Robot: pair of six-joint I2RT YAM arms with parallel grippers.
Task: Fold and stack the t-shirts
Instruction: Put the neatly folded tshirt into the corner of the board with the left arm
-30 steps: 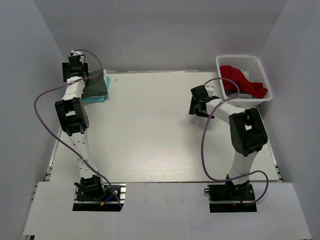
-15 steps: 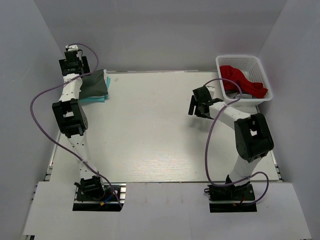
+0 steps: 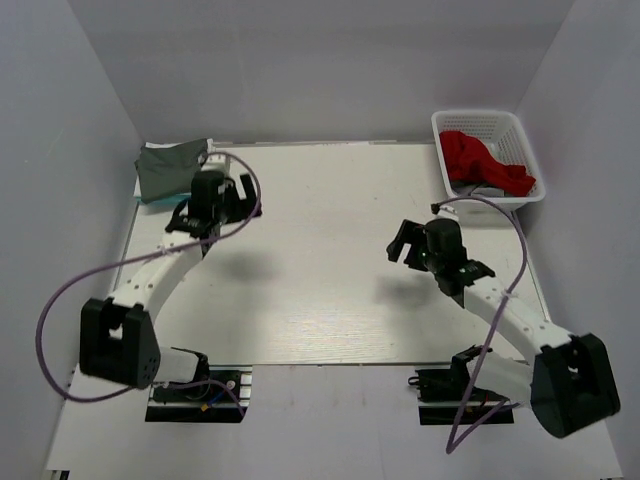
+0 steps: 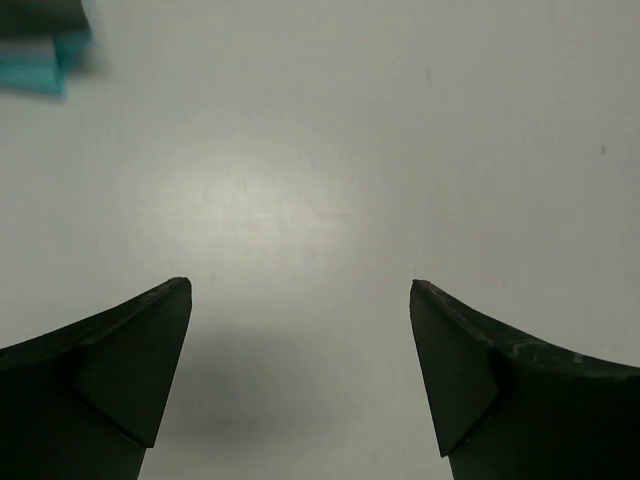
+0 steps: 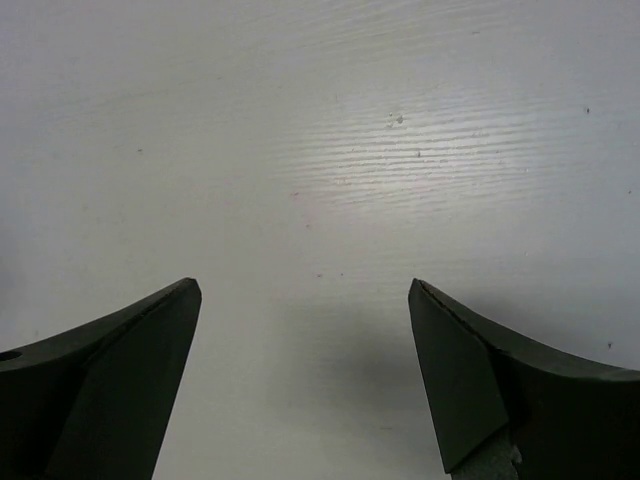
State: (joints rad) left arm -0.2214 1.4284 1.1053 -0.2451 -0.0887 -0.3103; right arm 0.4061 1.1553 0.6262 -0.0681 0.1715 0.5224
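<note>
Beyond the right tool [image 5: 305,288], the red shirt [image 3: 480,160] is lying bunched in the basket [image 3: 490,128]; that tool and the left tool [image 4: 300,290] are hanging released, and a deep grab could be snagging lattice.

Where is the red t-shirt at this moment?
In the top view, the red t-shirt lies crumpled inside the white basket, which stands at the far right corner of the table.
</note>
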